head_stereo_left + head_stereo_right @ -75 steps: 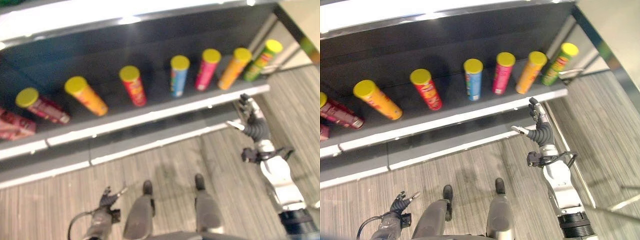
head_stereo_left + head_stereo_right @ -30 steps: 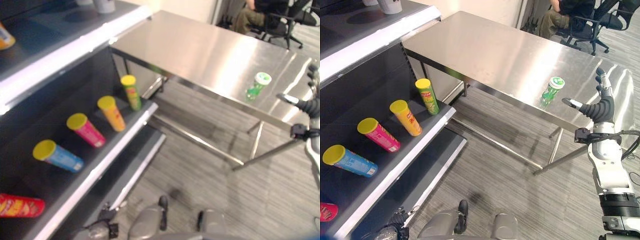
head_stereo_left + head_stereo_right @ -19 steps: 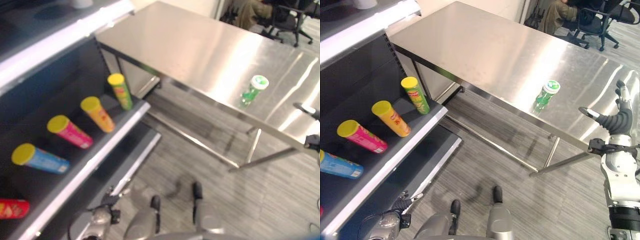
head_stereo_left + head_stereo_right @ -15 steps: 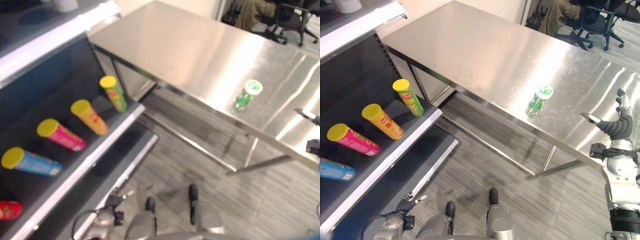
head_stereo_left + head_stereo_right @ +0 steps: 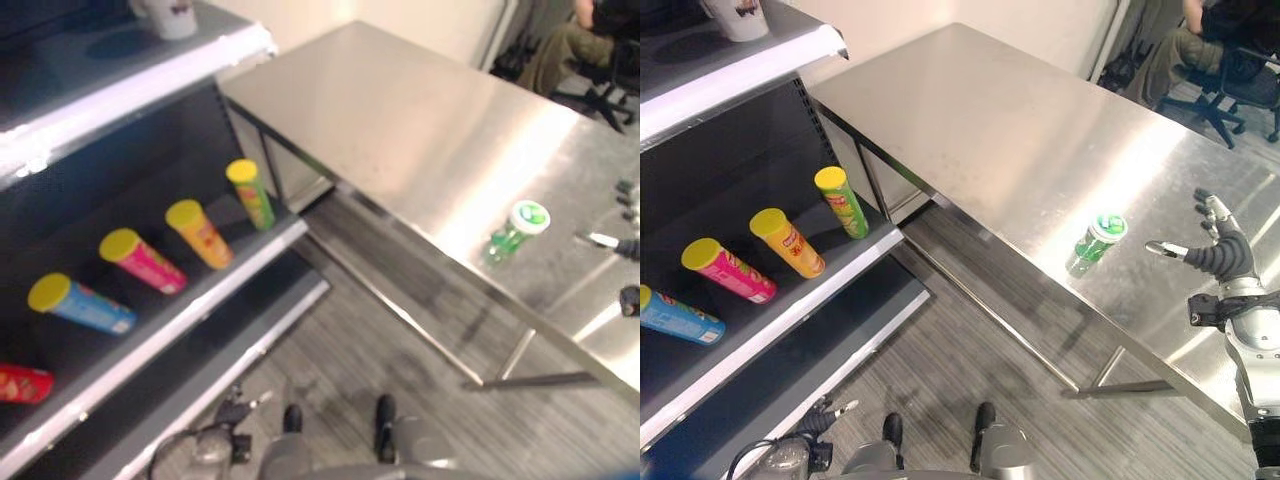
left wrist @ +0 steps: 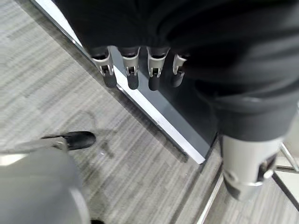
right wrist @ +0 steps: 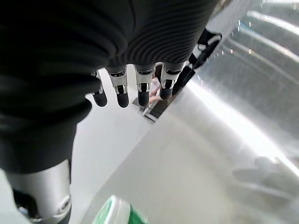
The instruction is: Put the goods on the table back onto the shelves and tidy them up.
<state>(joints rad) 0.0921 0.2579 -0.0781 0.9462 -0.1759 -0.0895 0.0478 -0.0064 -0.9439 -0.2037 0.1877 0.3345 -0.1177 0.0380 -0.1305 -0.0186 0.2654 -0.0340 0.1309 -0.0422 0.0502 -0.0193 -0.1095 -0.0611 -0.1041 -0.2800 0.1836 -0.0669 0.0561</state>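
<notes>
A green can [image 5: 1095, 243] with a white and green lid stands upright near the front edge of the steel table [image 5: 990, 110]. My right hand [image 5: 1217, 252] hovers open above the table, a short way right of the can and apart from it. In the right wrist view its fingers [image 7: 140, 88] are straight and the can [image 7: 117, 212] shows below them. My left hand [image 5: 815, 421] hangs low by the shelf's base, and its fingers [image 6: 131, 70] are straight and hold nothing.
The dark shelf [image 5: 790, 310] at left holds a green tube [image 5: 843, 202], an orange tube [image 5: 788, 243], a pink tube [image 5: 728, 271] and a blue tube [image 5: 675, 315]. A white cup [image 5: 735, 15] stands on the upper shelf. A person [image 5: 1200, 40] sits on a chair behind the table.
The camera has swung from the shelf to the table. My right hand, earlier in front of the shelf edge, is now over the table level with the green can, still open.
</notes>
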